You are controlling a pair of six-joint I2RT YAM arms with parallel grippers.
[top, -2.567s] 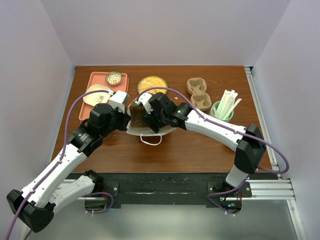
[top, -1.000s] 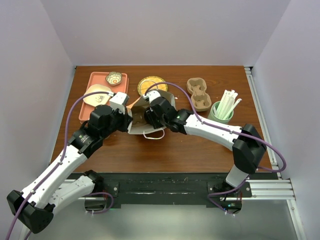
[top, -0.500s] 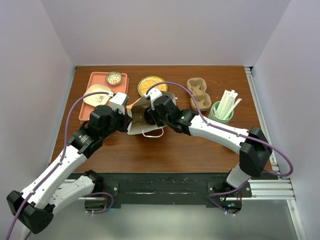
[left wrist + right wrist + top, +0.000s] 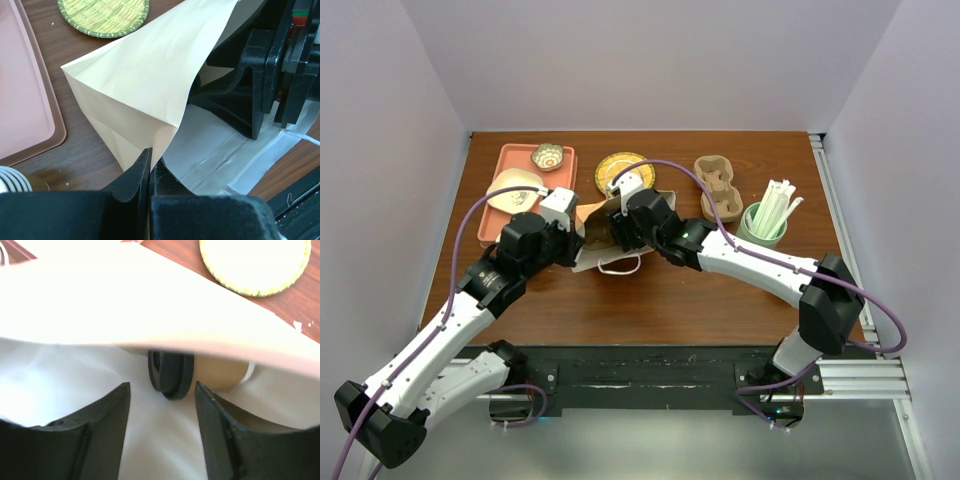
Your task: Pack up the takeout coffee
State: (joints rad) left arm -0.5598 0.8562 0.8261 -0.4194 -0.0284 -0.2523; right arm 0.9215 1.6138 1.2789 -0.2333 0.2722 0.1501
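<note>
The paper bag [image 4: 145,75] stands upright on the counter [image 4: 650,300]. Its rim is pinched by the left claw [image 4: 150,165], which is clenched on a folded edge of the paper. If that pinch slips, the rim could shift against the right claw [image 4: 161,386], which reaches into the bag's mouth. A withdrawal could then drag the whole bag across the counter.

The right claw is released, its two fingers spread with nothing between them. The takeout coffee [image 4: 215,372] lies on its side in the bag, just beyond the fingertips and apart from both. Its black lid [image 4: 170,375] is edge-on across the gap between the fingers, and the cream body runs off to the claw's right, below the rim.

A tipped cup is the main worry: the lid may weep or pop, and the round body can roll inside the bag. A finger that catches the lid's rim on the way out would probably pull the cup out too.
</note>
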